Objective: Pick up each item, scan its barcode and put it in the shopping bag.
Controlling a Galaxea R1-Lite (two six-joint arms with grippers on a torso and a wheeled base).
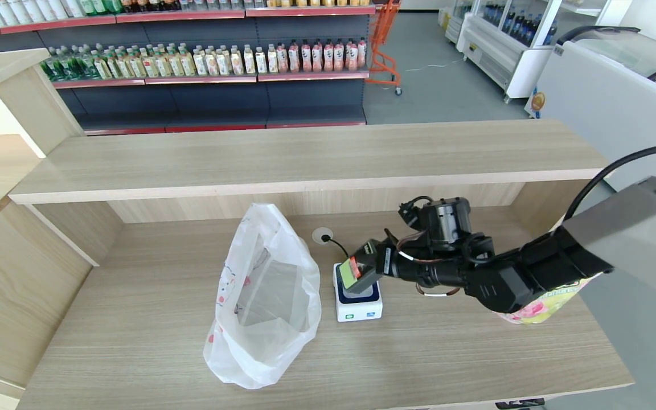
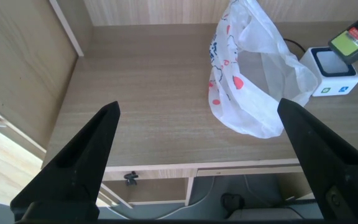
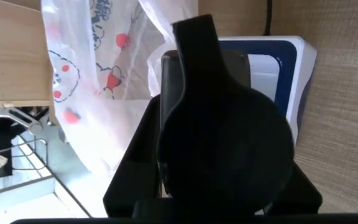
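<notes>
From the head view, the right tool (image 1: 359, 272) was clenched on a small green-and-red item (image 1: 348, 275), holding it just above the window of the white scanner (image 1: 358, 308) near the middle of the surface (image 1: 134, 341). The shopping bag (image 1: 265, 296) stood just beside the scanner on its left, limp, with its mouth sagging open. A pink-and-yellow pouch (image 1: 536, 307) lay by the right edge, partly under the arm. The back wall under the raised ledge (image 1: 305, 159) stood close behind the scanner, and the scanner's cable (image 1: 336, 246) ran to a hole near it. That left little room rearward, while the left half and the front strip lay open.

From the left wrist view, the left tool (image 2: 199, 106) hung released, its fingers spread wide, over the front edge toward the left corner and well apart from the bag.

From the right wrist view, the tool's dark body hid most of the item. The scanner top and the printed bag wall sat close together beyond it.

The likely trouble was the crossing to the bag. The gap was narrow and the rim soft, so a low pass could catch the plastic, fold the mouth shut or tip the bag. Letting go too soon would drop the item outside it.
</notes>
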